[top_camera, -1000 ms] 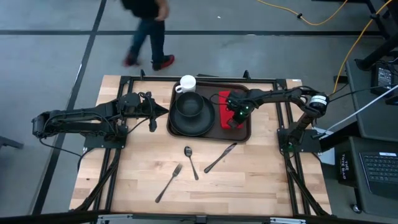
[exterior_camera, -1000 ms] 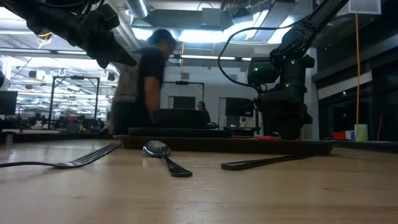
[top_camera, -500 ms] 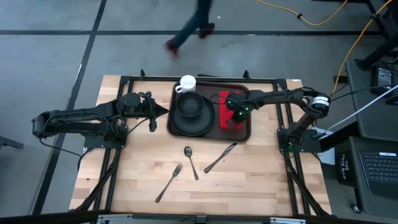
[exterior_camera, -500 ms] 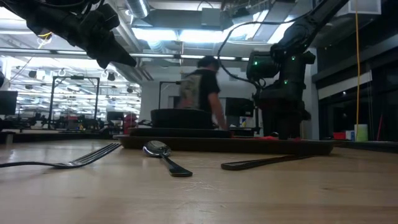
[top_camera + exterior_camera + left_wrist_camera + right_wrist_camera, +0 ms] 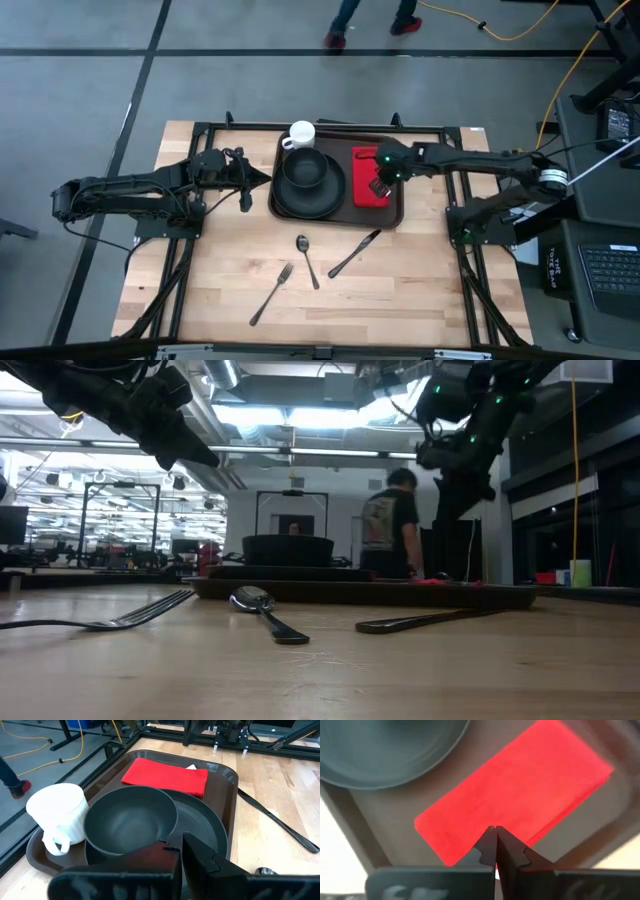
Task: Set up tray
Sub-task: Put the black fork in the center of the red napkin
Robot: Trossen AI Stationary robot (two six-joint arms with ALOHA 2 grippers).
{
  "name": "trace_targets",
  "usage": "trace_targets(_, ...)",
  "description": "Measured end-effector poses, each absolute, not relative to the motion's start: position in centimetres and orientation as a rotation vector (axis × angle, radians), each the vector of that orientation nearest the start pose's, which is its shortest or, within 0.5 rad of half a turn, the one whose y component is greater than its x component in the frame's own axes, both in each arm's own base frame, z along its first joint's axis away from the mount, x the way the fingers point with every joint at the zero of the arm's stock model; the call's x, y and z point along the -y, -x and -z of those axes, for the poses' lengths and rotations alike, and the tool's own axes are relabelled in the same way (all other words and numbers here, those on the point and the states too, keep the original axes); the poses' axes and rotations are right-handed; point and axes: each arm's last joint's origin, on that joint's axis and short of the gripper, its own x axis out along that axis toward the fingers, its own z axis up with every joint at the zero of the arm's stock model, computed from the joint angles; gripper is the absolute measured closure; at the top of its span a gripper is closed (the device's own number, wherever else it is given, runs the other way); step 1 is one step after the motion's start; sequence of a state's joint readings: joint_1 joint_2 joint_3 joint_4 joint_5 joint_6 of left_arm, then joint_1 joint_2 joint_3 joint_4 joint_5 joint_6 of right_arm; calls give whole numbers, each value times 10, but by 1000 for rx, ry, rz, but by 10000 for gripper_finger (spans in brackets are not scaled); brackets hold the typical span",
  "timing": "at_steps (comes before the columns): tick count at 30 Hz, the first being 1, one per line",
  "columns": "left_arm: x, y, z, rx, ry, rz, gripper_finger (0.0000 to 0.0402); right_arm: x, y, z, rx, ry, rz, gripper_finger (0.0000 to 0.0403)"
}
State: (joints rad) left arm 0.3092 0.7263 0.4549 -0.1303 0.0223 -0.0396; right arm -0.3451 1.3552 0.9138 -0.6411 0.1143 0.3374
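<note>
Both arms reach inward, left gripper [image 5: 262, 178] and right gripper [image 5: 379, 186] jaws closed.

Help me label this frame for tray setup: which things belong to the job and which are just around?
Job: tray; plate; bowl; red napkin; white mug; fork; spoon; knife.
Around: yellow cable; keyboard; person walking behind table.
</note>
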Motion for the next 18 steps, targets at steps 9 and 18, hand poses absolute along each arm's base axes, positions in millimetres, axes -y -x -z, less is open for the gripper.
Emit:
trace_targets(9, -49, -156, -234, -386, 89, -291, 396, 46, -248, -238, -931, -280, 570, 398)
trace_targets(18, -48, -159, -241, -317, 21, -230, 400, 5, -252, -244, -849, -282, 530, 398)
